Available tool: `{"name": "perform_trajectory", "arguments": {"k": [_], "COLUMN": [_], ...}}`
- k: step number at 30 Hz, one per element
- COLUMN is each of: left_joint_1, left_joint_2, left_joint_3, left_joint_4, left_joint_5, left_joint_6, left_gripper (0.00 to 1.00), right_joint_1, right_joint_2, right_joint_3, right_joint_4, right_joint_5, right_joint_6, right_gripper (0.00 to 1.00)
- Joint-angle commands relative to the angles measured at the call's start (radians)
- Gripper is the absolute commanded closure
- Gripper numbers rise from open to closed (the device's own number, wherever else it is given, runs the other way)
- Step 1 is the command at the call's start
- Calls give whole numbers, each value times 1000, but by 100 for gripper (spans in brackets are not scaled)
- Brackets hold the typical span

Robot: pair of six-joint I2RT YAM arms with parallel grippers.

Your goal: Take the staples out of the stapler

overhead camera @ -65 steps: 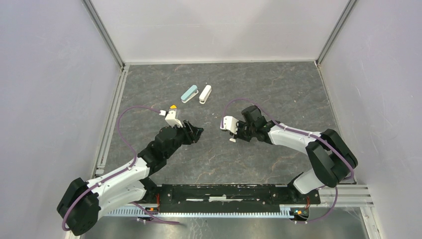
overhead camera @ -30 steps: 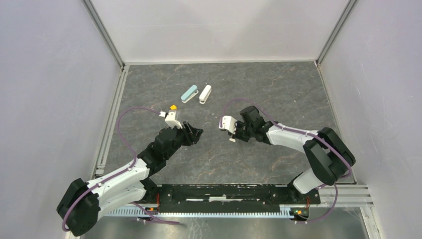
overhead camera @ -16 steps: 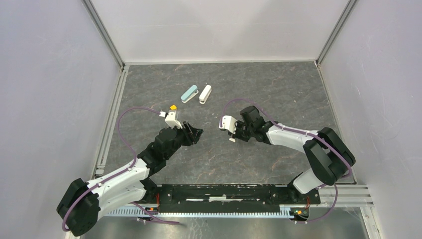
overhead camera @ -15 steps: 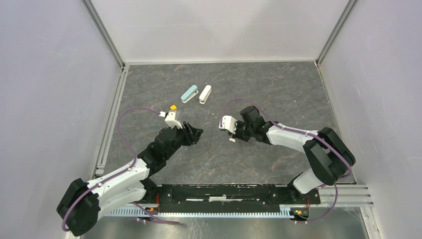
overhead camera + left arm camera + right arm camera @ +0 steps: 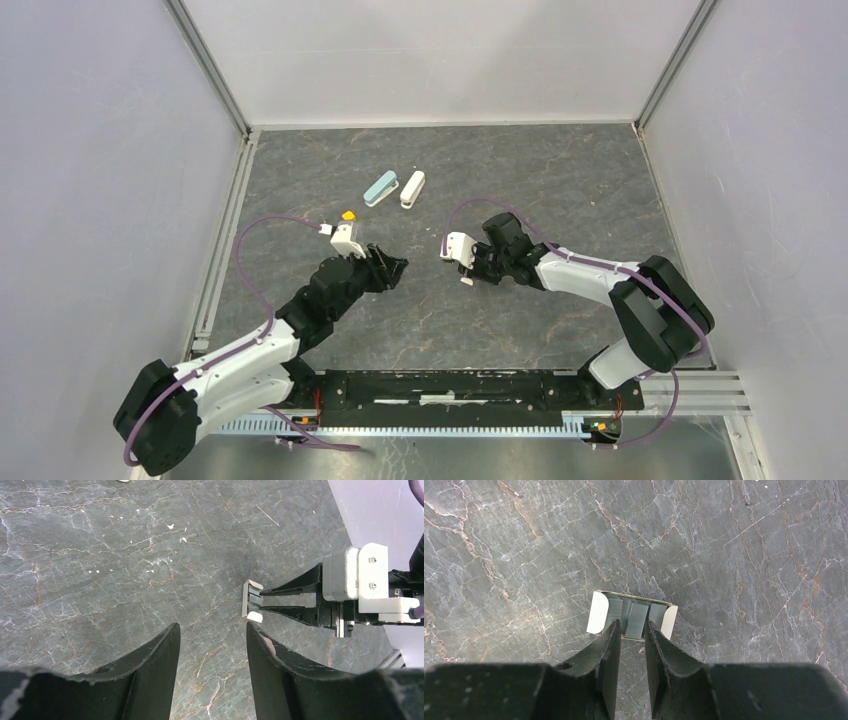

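Looking down on a dark, marbled counter (image 5: 560,180). Finds a pack of staples (image 5: 633,611), a stubby grey piece with whitish ends, low on the bare stone near the middle. Shows the right hand (image 5: 632,625) directly at the pack, black fingers (image 5: 606,650) set close together with only a narrow slit between, tips at the grey middle section. Cannot tell pinching from mere touching in any view. Places the left hand (image 5: 212,630) to the left of the pack and a little apart from it, pointing toward it, fingers roughly half spread, holding nothing. Makes out staples in the pack: grey strips between its whitish ends. Notes three bystanders well beyond the pack, on its far side: a teal oblong thing (image 5: 381,188), a white oblong thing (image 5: 412,189) just beside that, and a small yellow cube (image 5: 348,214) farther left.

Judging the step in hand: working at the pack's middle to free a strip, with the unloading apparently not yet done. Calls next, most likely, for a steady hold on the pack's body by one hand and a careful pull or tip-out by the other, then for setting the strip down beside the pack. Risks a skid across the smooth stone, given so small and light a piece.
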Motion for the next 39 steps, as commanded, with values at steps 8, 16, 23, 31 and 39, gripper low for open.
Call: {"name": "perform_trajectory", "arguments": {"k": [8, 16, 23, 31, 39], "left_joint_1": [3, -14, -70, -36, 15], "left_joint_2": [6, 225, 283, 99, -26], "left_joint_3": [3, -15, 35, 212, 425], "left_joint_4": [88, 317, 254, -139, -380], "left_joint_5": [31, 211, 130, -17, -65], "left_joint_6": [-33, -194, -205, 20, 207], "left_gripper": [39, 43, 43, 31, 9], "right_joint_1": [-66, -241, -366, -429, -495], "right_joint_2": [-68, -56, 13, -95, -223], "right_joint_3": [113, 89, 86, 65, 58], "right_joint_4": [-61, -25, -41, -53, -99], "right_joint_5": [-188, -307, -426, -497, -580], "right_joint_6": [96, 186, 235, 196, 169], "right_gripper": [71, 73, 74, 69, 59]}}
